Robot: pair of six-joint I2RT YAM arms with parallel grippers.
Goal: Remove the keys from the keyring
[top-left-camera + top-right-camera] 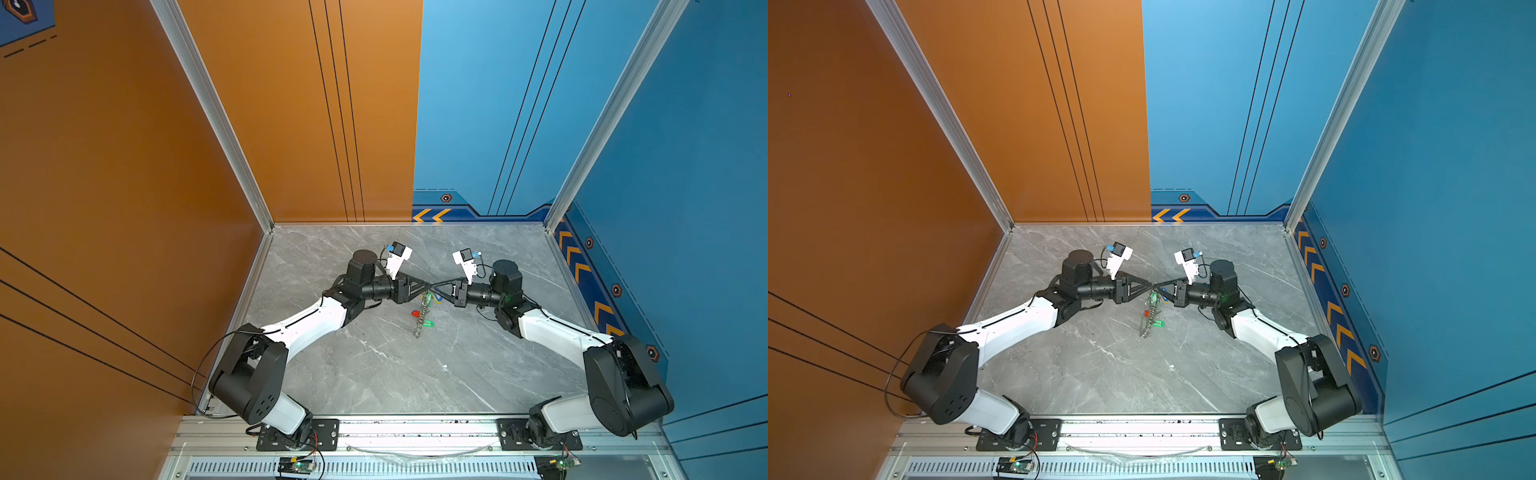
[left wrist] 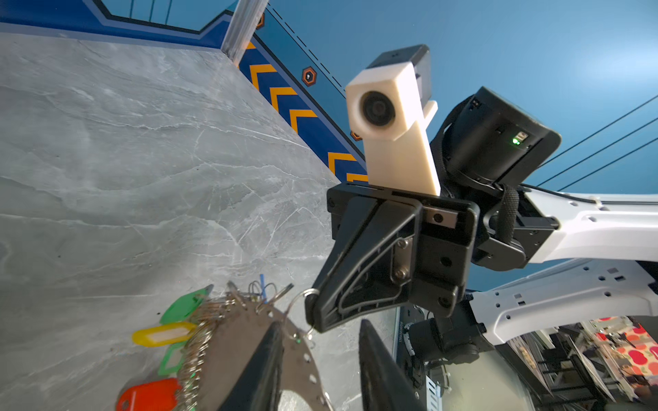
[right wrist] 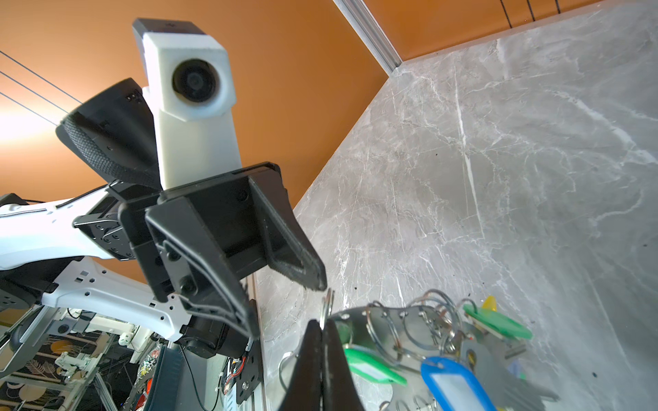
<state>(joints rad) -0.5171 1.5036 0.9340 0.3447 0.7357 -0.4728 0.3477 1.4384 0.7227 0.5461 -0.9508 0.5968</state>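
Mid-frame in both top views, above the grey tabletop (image 1: pixel 374 374), your two arms meet tip to tip over the keyring (image 1: pixel 423 318). From there the keyring shows edge-on, trailing down-frame from the meeting point. You cannot tell whether its low end touches the tabletop. Your right gripper (image 3: pixel 322 322) has its jaws pressed together, pinching one small split ring (image 3: pixel 327 306) at the plate's rim. This reads as the anchor hold, carrying the load so the other arm can work. Your left gripper (image 2: pixel 320 327) has its jaws spread, straddling the keyring's perforated edge just beside that pinch, and is not clamped on anything visible. It is likely placed to take the plate, so that ring and plate can be pulled against each other. The keys (image 3: pixel 479 359) bunch along the rim away from the pinch, just below the meeting point in the top views: a red tag (image 1: pixel 415 312), a green tag (image 1: pixel 428 324), also a yellow tag (image 2: pixel 163 334) and a blue tag (image 3: pixel 452 384). None looks detached, so you are probably early in the task. Watch for the split ring slipping out of that narrow pinch.
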